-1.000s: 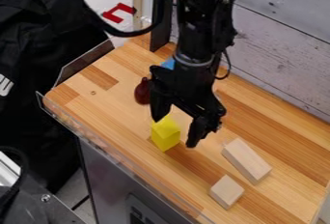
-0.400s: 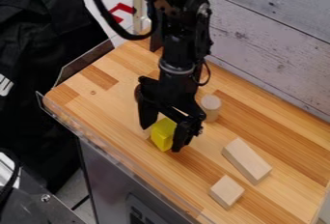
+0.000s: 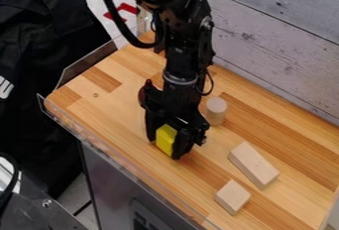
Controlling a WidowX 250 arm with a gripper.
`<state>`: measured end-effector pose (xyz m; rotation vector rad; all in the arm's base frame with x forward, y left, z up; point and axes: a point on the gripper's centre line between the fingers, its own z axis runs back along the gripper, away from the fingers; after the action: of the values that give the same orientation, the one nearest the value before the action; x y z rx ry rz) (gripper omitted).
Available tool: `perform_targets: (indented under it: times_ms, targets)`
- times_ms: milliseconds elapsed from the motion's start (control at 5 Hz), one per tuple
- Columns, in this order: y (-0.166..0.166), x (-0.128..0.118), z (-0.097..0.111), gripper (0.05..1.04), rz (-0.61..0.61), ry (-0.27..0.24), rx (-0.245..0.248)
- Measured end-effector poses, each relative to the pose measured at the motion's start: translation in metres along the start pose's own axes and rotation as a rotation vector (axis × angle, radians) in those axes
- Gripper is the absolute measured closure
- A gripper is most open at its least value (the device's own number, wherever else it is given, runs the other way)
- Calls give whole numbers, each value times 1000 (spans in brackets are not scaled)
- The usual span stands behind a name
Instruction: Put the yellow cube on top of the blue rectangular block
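Over the left-middle part of the wooden counter, the black gripper (image 3: 165,146) hangs low, with its fingers on both sides of the yellow cube (image 3: 165,139). The gripper is shut on this cube, which looks like an upright yellow block with a pointed top edge. Its upper part is partly covered by the gripper, and it stands at counter level near the front-left edge.
A pale wooden cylinder (image 3: 216,111) stands right of the gripper. A long pale block (image 3: 253,165) and a small pale block (image 3: 233,197) lie at lower right. Behind the arm is a dark red object (image 3: 141,94). A clear rim borders the counter (image 3: 106,102) at front left.
The gripper has moved left and a little down, and its fingers have closed in around the yellow cube. The pale cylinder has come out from behind the arm.
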<state>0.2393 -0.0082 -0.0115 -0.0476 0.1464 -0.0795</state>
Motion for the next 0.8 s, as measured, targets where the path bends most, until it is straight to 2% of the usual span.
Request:
perform_targets:
  times_ms: [200,600,800]
  targets:
    - [0,1,2,497,3,-6,0]
    - [11,19,67,497,57,-226,-25]
    - [20,28,85,497,57,-260,-20]
